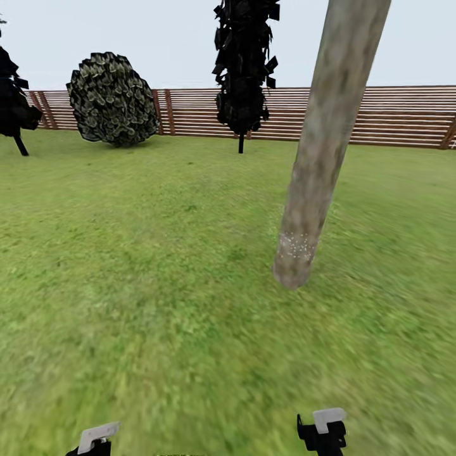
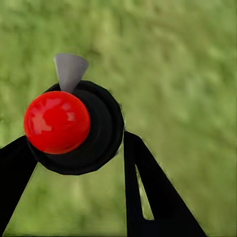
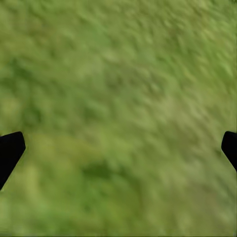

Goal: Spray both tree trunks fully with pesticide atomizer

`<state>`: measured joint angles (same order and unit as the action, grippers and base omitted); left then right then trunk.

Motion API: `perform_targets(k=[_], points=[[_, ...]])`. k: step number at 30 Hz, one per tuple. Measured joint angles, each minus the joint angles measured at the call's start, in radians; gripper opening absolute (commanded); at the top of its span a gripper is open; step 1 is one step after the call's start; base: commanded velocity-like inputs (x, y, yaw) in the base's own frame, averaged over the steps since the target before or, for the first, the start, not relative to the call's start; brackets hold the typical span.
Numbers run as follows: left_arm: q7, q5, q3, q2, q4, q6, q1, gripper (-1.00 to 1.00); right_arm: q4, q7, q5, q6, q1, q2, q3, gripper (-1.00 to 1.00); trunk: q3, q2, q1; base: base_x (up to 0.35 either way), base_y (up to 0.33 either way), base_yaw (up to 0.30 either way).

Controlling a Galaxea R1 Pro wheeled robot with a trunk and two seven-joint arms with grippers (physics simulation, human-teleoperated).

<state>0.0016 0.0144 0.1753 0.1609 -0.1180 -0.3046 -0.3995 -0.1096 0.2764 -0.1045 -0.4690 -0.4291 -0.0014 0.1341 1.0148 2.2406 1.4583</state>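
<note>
The pesticide atomizer (image 2: 57, 121) has a glossy red ball top, a round black body and a grey cone nozzle. It sits between the black fingers of my left gripper (image 2: 76, 158), which is shut on it above the grass floor (image 2: 187, 74). One tree trunk (image 1: 323, 145), thick, grey-tan and leaning in the picture, rises ahead to the right, with a patch of small white specks (image 1: 296, 244) near its base. My right gripper (image 3: 121, 148) is open over bare grass, its fingertips (image 3: 11, 150) at the picture's edges. Parts of both arms show low in the head view, left (image 1: 96, 438) and right (image 1: 323, 430).
A reddish-brown slatted fence (image 1: 392, 117) closes the lawn at the back. A round leafy bush (image 1: 113, 98) and a narrow dark cypress-like tree (image 1: 244, 69) stand in front of it, and another dark tree (image 1: 12, 95) is at the far left. Open grass (image 1: 145, 253) lies between me and them.
</note>
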Motion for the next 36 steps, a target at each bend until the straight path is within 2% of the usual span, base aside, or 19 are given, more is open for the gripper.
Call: perform_targets(k=[28,36], points=[[0.0,-0.004,-0.001,-0.001,0.0,0.0,0.0,-1.0,0.0,0.0,0.0,0.002,0.001,0.007,0.002,1.0,0.011,0.0,0.0,0.0,0.0,0.277],[0.0,-0.002,0.0,-0.003,0.0,0.0,0.0,-1.0,0.0,0.0,0.0,0.002,0.0,0.007,0.002,1.0,0.017,0.0,0.0,-0.156,0.163,0.273]])
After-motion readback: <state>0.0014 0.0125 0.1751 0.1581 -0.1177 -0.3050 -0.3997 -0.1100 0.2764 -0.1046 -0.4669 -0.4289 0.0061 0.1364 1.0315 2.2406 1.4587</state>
